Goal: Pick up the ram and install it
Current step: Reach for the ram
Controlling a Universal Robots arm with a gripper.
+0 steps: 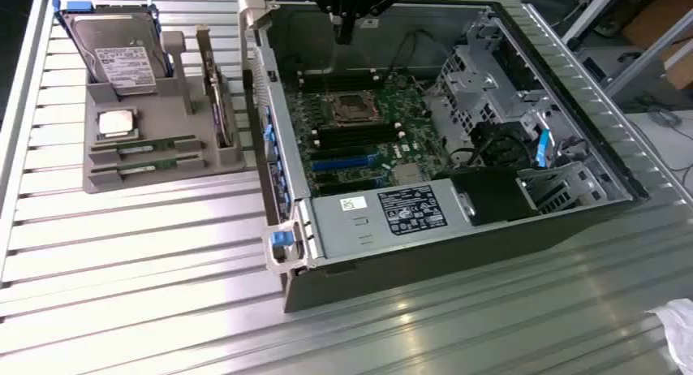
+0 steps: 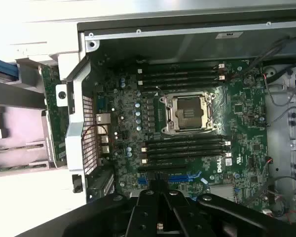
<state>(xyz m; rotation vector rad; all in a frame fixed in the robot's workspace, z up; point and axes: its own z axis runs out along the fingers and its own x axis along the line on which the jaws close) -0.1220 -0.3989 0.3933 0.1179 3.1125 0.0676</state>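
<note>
Two sticks of ram (image 1: pixel 144 148) – the second stick (image 1: pixel 144 169) just beside the first, parallel. Both lie flat in the front grooves of a gray holder (image 1: pixel 162 107) on the slatted table (image 1: pixel 130 261), at the exterior view's left of the open PC case (image 1: pixel 260 107).

Same holder also carries 1 hard drive (image 1: pixel 125 62) standing at the back, 1 square silver processor chip (image 1: pixel 116 123) flat in the middle, and 1 circuit card (image 1: pixel 222 107) upright at the side nearest the case.

One claw (image 1: pixel 344 38), hanging over the far end of the case interior, above the motherboard (image 1: pixel 358 135). So the ram is well apart from it, off to the exterior view's left w/ the case wall between them. Fingers are pressed together, nothing between them – wrist view shows the claw (image 2: pixel 160 197) with its dark fingers meeting over the board.

On the board: 1 CPU socket (image 2: pixel 190 112), w/ 2 banks of dark memory slots, one bank (image 2: pixel 180 79) on one side of it and the other bank (image 2: pixel 185 150) on the opposite side. Exact slot count per bank is hard to tell. 1 power supply (image 1: pixel 401 213) w/ labels sits at the near end of the case.
</note>
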